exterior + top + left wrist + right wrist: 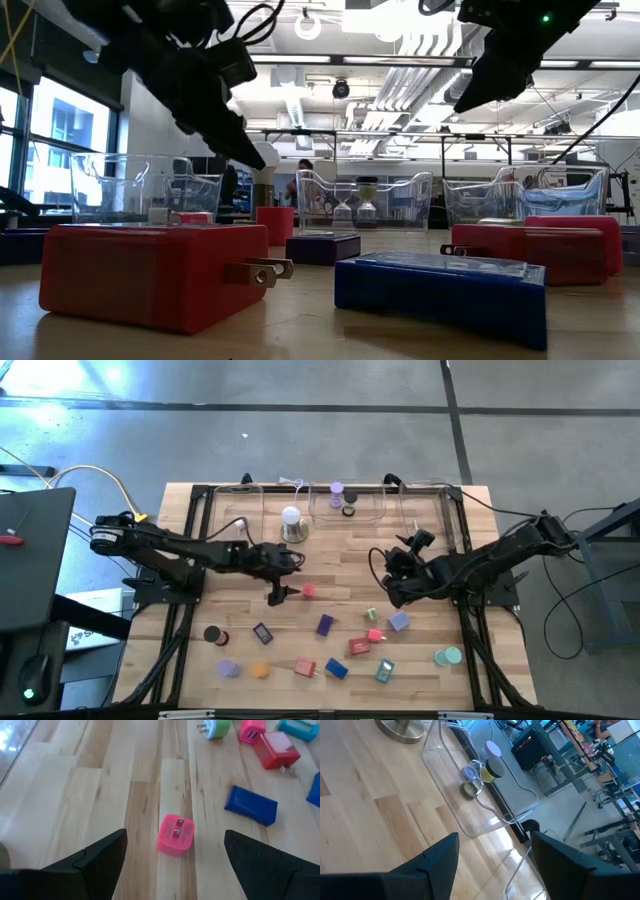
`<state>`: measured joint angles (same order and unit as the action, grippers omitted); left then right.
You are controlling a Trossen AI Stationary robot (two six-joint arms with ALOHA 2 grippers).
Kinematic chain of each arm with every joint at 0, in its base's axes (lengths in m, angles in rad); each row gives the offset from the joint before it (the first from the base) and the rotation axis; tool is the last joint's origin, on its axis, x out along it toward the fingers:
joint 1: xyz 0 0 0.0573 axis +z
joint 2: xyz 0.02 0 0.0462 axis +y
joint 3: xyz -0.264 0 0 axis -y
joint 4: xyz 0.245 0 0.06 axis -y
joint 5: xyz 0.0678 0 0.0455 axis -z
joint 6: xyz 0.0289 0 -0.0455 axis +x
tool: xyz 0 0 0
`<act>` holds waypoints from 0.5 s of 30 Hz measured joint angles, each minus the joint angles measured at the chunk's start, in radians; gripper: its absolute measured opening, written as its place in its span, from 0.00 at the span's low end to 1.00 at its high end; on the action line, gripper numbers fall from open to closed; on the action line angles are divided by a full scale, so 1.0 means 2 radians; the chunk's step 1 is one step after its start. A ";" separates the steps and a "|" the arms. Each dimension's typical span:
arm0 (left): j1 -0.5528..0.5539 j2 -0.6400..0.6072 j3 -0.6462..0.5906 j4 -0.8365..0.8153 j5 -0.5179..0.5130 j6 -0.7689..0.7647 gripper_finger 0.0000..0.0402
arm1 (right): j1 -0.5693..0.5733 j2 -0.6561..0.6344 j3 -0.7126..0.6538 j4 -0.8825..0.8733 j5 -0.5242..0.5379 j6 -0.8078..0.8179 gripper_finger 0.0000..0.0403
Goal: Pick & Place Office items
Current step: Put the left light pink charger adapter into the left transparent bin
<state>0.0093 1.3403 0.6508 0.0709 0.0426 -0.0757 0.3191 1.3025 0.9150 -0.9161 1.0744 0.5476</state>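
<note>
Pink plug block [175, 835] sits on the table [330, 560] near the middle, at three o'clock from the left gripper [283, 593]. Its fingers are wide apart, holding nothing. I think it is light, hard and smooth. Squeeze its flat sides.

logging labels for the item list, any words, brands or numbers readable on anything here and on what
No readable text in any view.
The pink block shows only two metal prongs on its face, no print.
The red block and blue block in the low view have plain faces.
The dark block has a pale patch, too small to read.
</note>
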 joint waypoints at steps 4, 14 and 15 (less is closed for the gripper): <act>0.000 0.000 -0.025 0.052 0.002 -0.019 0.81 | 0.000 0.000 0.000 0.000 -0.001 0.004 0.59; -0.012 0.018 -0.030 0.065 0.003 0.003 0.81 | 0.000 0.000 0.000 0.011 -0.005 0.005 0.59; -0.013 0.027 -0.030 0.070 0.002 0.004 0.81 | 0.000 0.000 0.000 0.012 -0.005 0.005 0.59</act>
<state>-0.0162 1.3934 0.5907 0.2112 0.0467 -0.0674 0.3191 1.3025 0.9150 -0.8925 1.0645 0.5571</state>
